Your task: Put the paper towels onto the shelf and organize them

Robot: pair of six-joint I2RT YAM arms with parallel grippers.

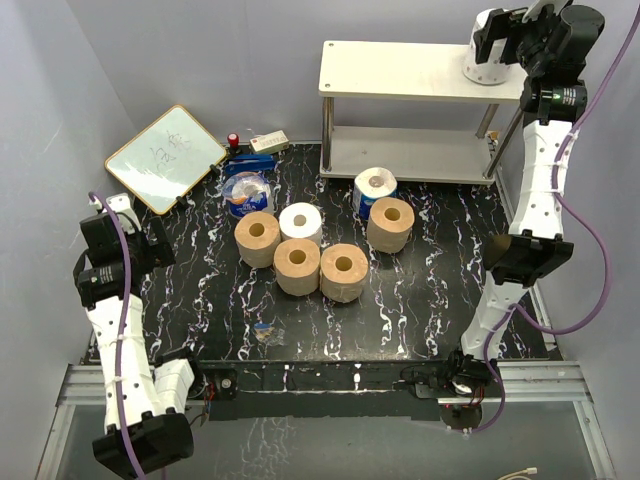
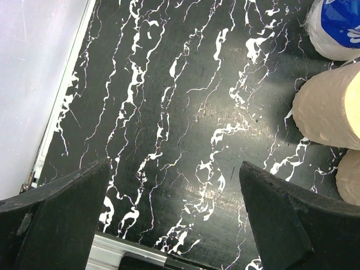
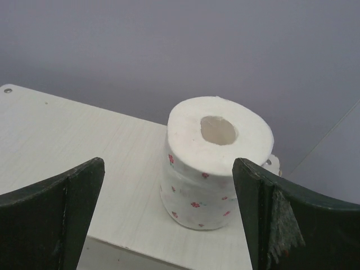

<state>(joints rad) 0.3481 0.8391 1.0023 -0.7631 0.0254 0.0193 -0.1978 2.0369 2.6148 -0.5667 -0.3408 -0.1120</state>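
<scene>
We count one dotted roll (image 3: 216, 169) atop the shelf (image 1: 400, 70), with seven rolls (image 1: 297, 265) remaining in front of it. The left gripper (image 2: 174, 185) and right gripper (image 3: 169, 185) have their jaws spread and empty.

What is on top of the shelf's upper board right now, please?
One dotted white roll stands upright near the right end of the upper board; the right end effector hides that corner from above.

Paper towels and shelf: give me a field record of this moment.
shelved: dotted roll, upright, right end of the top board of the shelf
unshelved: four tan rolls, white roll, two blue-wrapped rolls, on table
right fingers: open, facing dotted roll
left fingers: open, over table
</scene>
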